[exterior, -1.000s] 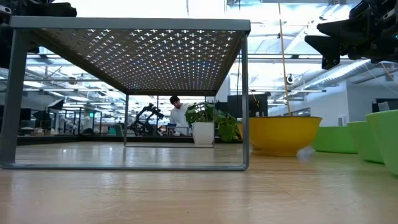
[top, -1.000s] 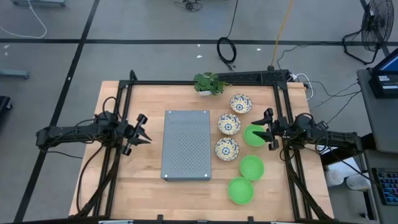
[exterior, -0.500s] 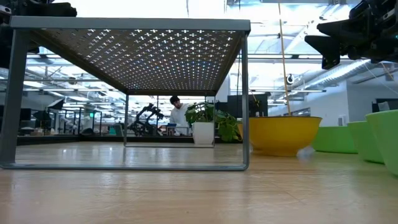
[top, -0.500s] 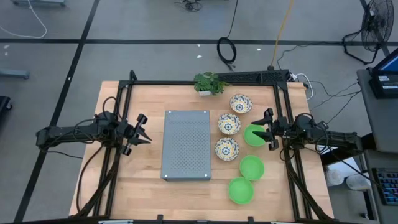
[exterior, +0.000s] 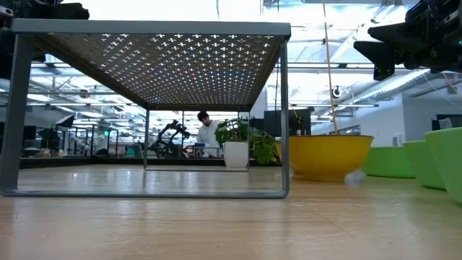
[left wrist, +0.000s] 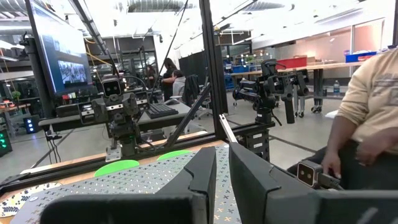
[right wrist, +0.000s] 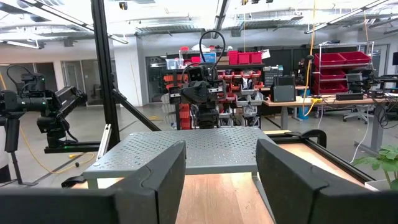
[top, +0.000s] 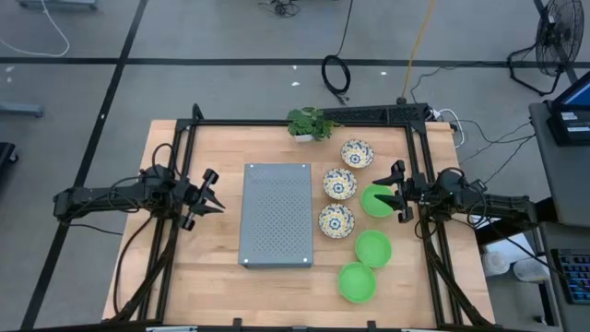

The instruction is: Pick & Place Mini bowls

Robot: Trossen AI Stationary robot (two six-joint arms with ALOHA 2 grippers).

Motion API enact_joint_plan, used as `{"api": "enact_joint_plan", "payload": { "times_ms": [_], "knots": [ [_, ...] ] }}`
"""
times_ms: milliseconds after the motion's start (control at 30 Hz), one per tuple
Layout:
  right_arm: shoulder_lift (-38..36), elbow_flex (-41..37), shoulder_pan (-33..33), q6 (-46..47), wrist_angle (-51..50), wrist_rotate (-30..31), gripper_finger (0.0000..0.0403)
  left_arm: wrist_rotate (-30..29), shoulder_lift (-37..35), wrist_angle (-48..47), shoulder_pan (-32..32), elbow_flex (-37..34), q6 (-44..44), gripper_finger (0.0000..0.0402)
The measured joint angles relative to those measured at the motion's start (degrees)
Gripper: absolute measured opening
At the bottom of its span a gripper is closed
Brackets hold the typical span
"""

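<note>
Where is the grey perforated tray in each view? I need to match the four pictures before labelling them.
High view: the grey perforated tray lies mid-table, left of the bowls.
Low view: it fills the left and middle, seen from beneath its top.
Left wrist view: its top lies past that arm's fingers.
Right wrist view: it stands centre, on legs.
Shared landmark: the plant.

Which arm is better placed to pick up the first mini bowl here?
The right. All six mini bowls lie on the right side of the grey tray, and the right gripper, open, hovers at the nearest green bowl. The left gripper waits across the tray, far from every bowl.
</note>
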Motion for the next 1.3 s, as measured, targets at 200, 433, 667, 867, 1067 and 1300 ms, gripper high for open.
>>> {"api": "enact_joint_plan", "payload": {
  "times_ms": [200, 433, 667, 867, 1067, 1300],
  "knots": [
    [0.00, -0.02, 0.01, -0.01, 0.02, 0.00, 0.0183, -0.01, -0.01, -0.02, -0.01, 0.00, -0.01, 0.0051],
    [-0.01, -0.01, 0.00, 0.00, 0.11, 0.00, 0.0183, 0.00, -0.02, 0.00, -0.01, 0.00, 0.00, 0.0051],
    [0.00, -0.01, 0.00, 6.39, 1.31, -0.11, 0.0183, -0.01, -0.02, -0.01, -0.02, 0.00, 0.01, 0.0051],
    [0.00, 0.00, 0.00, 12.92, 1.30, -0.13, 0.0183, -0.01, -0.01, 0.00, -0.02, 0.00, 0.00, 0.0051],
    [0.00, -0.01, 0.01, 13.25, 1.30, 0.13, 0.0183, -0.01, 0.00, -0.01, -0.02, 0.00, -0.01, 0.0051],
    [0.04, -0.02, 0.01, 14.79, 3.38, 10.18, 0.0183, -0.02, -0.01, -0.01, -0.02, 0.00, -0.02, 0.0051]
  ]
}}
